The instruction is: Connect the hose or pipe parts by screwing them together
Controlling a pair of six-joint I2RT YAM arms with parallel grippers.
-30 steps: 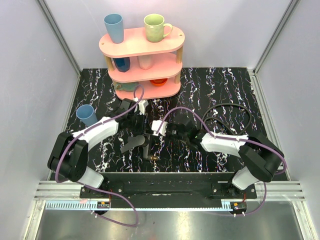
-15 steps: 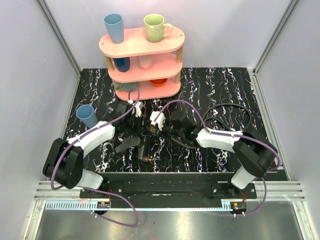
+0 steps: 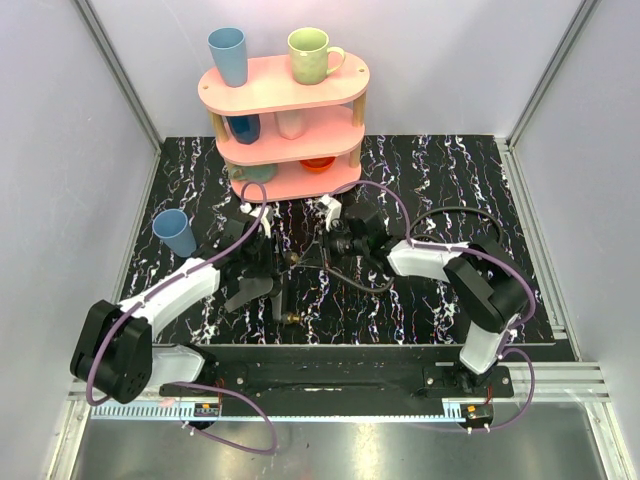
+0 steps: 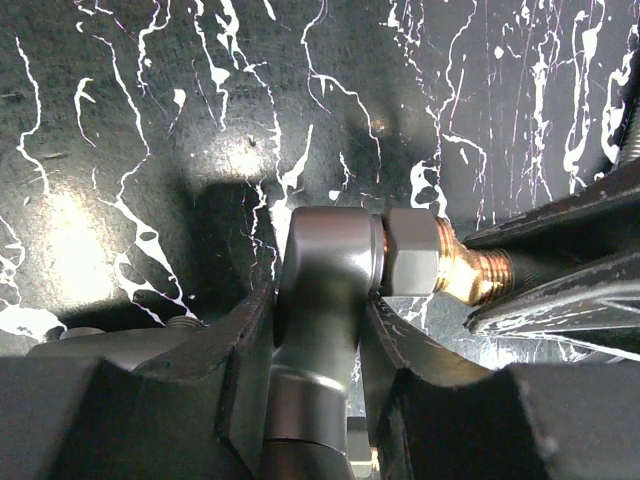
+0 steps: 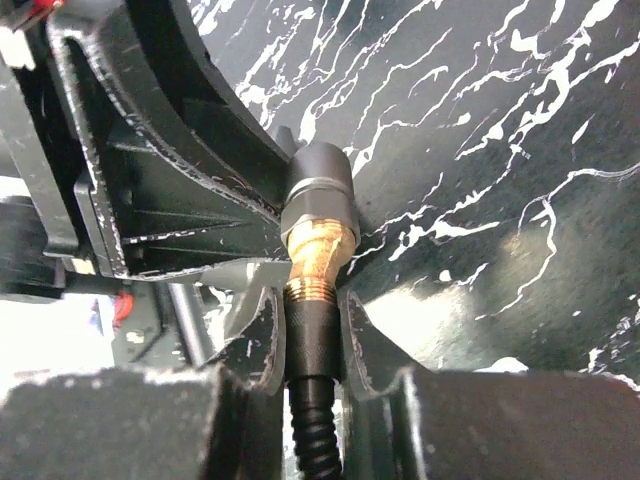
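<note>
Your left claw [image 4: 318, 330] is gripping the dark-grey metal nozzle [image 4: 330, 250] and your right claw [image 5: 308, 330] the black ribbed hose [image 5: 315, 430]. If the hose is tilting, you are risking crossed brass threads [image 5: 318, 245].

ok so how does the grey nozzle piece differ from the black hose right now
The nozzle piece is short, smooth and dark grey; the hose is long, ribbed and black, looping back over the table. The jaws of the left gripper clamp the nozzle piece; those of the right gripper clamp the hose end. Both meet end to end at a brass threaded fitting.
</note>
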